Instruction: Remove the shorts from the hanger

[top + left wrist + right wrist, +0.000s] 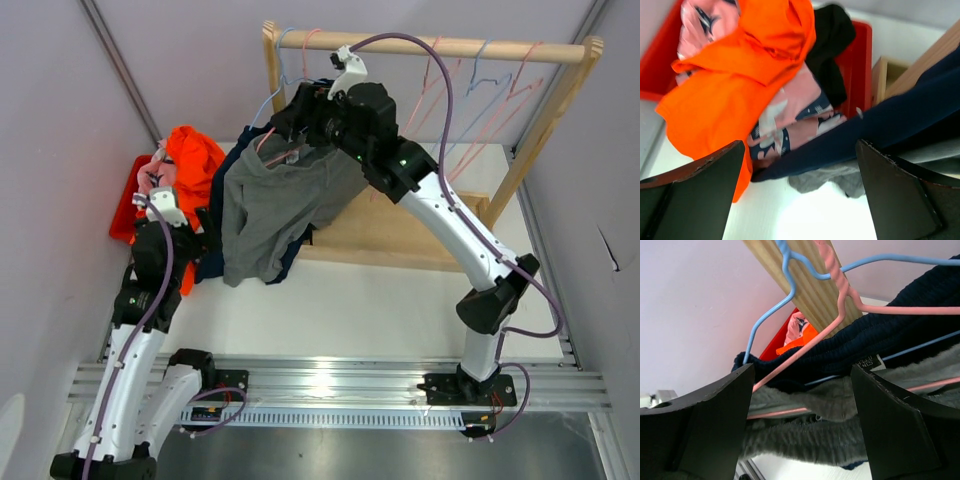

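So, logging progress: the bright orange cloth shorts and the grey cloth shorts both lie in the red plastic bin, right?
The grey cloth shorts hang outside the red plastic bin, at the wooden rack; the bright orange cloth shorts do lie in it. The top external view shows this.

Grey shorts (275, 205), orange shorts (195, 160)

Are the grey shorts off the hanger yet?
Not yet: the grey shorts drape over the pink hanger bar, hanging at the rack.

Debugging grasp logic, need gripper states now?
Left gripper: open, holding nothing.
Right gripper: open, nothing clamped.
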